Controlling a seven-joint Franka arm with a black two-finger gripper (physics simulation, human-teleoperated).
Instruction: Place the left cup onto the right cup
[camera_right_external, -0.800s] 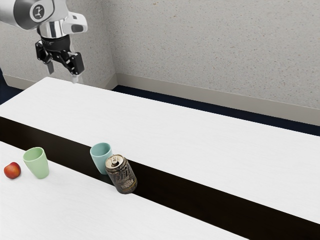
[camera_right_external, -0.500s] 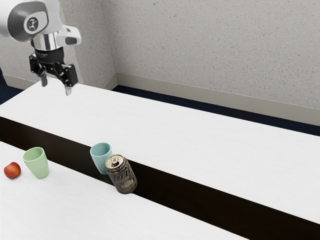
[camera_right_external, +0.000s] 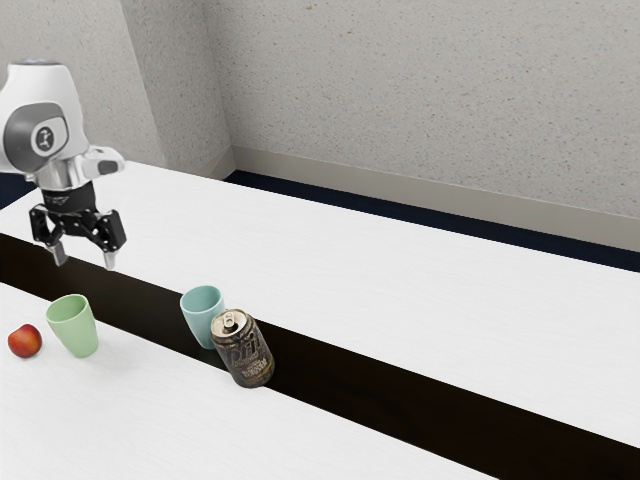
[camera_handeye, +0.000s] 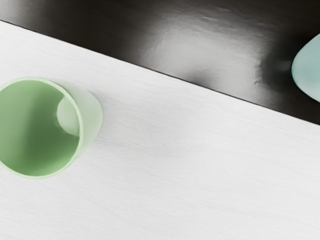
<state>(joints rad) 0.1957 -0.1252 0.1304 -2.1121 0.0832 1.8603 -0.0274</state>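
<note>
Black claw (camera_right_external: 84, 262) hung in the air with its two fingers spread apart and nothing between them. It was above the green cup (camera_right_external: 73, 325), a little toward the wall from it, over the dark strip (camera_right_external: 420, 405) that runs across the white table (camera_right_external: 400, 280).

Compared with 0.8 s ago, the claw had come down a lot and had moved toward the exterior view's left. Then it was high up in front of the wall, and 0.5 s ago it was still well above the table's far edge. Its fingers were spread in the same way in all three pictures.

The green cup stood upright on the white surface, at the same place as before, and nothing touched it. In the wrist view the green cup (camera_handeye: 40, 127) was seen from above with its mouth open and empty, and an edge of the teal cup (camera_handeye: 307, 70) showed over the dark strip (camera_handeye: 200, 40).

The teal cup (camera_right_external: 202, 315) stood upright, well apart from the green one, toward the exterior view's right. A brown can (camera_right_external: 242, 348) stood just beside it; perhaps they touched, but I could not tell this. A red apple (camera_right_external: 24, 341) lay near the green cup on its other side. None of these things had moved.
</note>
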